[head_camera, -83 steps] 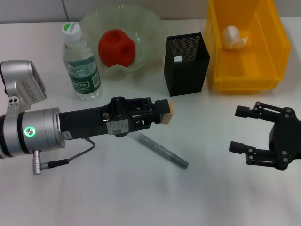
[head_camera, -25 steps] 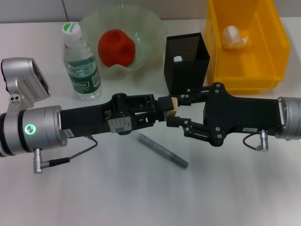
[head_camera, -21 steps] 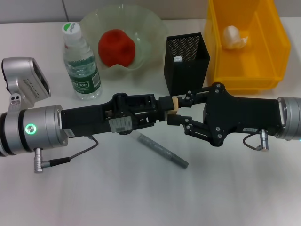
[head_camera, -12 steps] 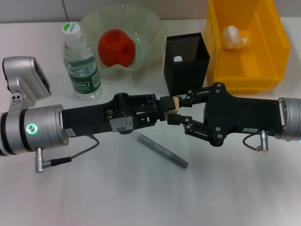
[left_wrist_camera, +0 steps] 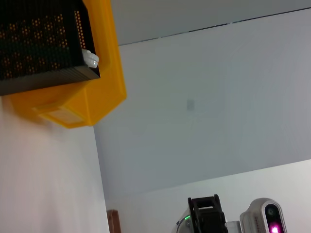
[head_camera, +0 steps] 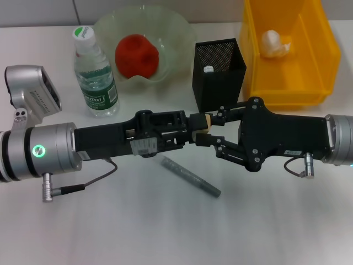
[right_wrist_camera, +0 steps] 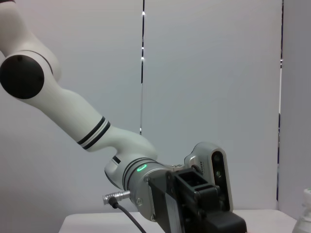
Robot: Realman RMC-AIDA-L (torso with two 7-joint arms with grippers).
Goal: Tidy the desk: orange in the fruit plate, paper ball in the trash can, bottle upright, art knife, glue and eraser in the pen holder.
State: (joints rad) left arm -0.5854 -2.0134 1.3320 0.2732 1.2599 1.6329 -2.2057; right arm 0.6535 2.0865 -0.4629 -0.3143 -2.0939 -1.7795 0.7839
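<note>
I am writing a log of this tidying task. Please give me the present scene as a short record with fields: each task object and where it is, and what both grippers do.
orange: in the fruit plate
paper ball: in the trash can
bottle: upright, beside the fruit plate
eraser: between the two grippers, above the table
pen holder: upright, a white-tipped item inside
grey stick: lying on the table
left gripper: shut on the eraser
right gripper: shut, fingers around the eraser's far end

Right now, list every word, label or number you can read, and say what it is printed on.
Clear plastic water bottle with dark-green label: white brand lettering, roughly "C'estbon".
White sticker on the left claw: print too small to read.
Tiny tan eraser between both claws: no label readable.
Small white sticker on the right claw: print too small to read.
</note>
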